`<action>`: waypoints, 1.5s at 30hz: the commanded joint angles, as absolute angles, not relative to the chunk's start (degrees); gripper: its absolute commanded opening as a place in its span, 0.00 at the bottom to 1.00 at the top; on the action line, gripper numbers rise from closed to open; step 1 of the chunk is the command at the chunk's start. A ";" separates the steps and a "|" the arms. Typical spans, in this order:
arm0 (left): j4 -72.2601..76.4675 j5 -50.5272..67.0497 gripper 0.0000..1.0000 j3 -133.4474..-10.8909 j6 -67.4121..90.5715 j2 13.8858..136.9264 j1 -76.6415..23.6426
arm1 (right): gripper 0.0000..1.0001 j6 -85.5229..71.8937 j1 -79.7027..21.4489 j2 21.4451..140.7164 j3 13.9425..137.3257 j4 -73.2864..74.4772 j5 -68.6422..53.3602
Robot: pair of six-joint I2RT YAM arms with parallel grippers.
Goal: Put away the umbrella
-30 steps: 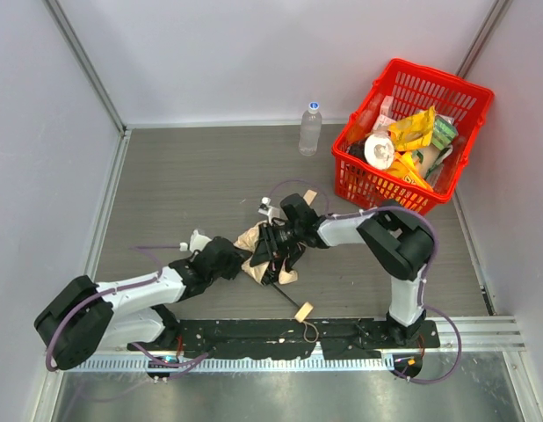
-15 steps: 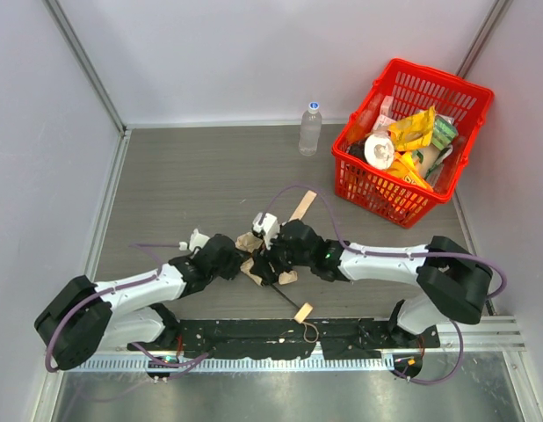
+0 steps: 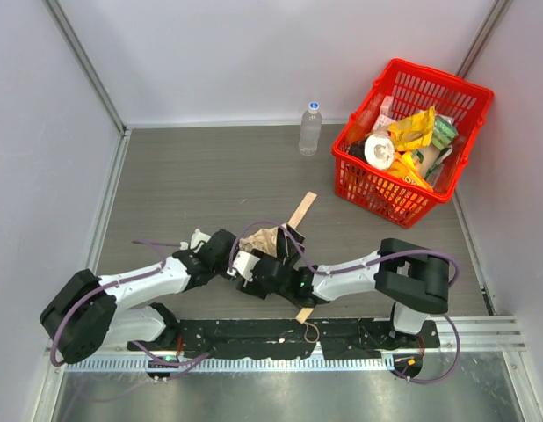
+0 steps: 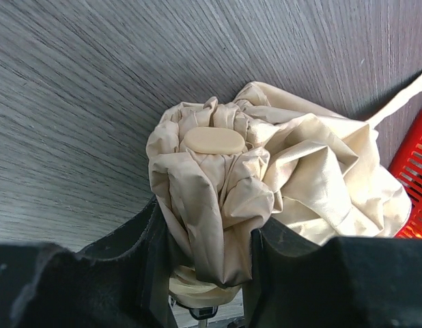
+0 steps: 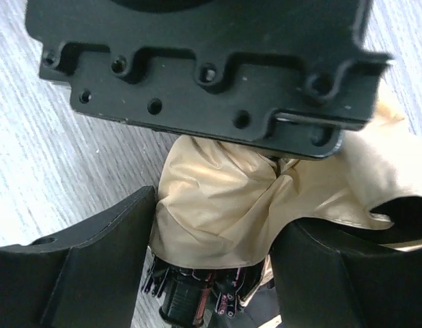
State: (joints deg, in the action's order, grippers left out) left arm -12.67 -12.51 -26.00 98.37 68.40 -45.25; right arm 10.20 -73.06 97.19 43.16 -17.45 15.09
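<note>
Umbrella (image 4: pixel 224 184): collapsed and bunched, on the worktop (image 3: pixel 210 176) close to the middle of its near edge.

Left gripper (image 4: pixel 205 256): narrow, clamped on the top of the fabric bundle, fabric squeezed between both jaws.

Right gripper (image 5: pixel 214 219): jaws wide, set astride the same bundle from the near-right side and facing the left gripper. Fabric lies against both inner faces. It cannot be told whether it is being pressed.

Key relation: the bundle sits directly between the two grippers, both at contact range, with the left one carrying it. The long axis is judged to run from the handle (image 3: pixel 304 312) at the near edge diagonally toward the far left into the bundle. The shaft is hidden under the right forearm. The strap (image 3: pixel 300 211) trails toward the far right, the direction of the red basket (image 3: pixel 387 200) in the far-right corner.

Change since one second ago: the right arm has been dropped and swung round from the far side of the bundle to its near side, and its jaws have been widened. The strap is now uncovered. The handle is unmoved.
</note>
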 commanded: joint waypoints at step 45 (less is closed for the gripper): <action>-13.54 -24.44 1.00 -12.92 83.23 33.47 -45.44 | 0.01 -38.74 -45.36 121.54 47.11 -22.90 -47.80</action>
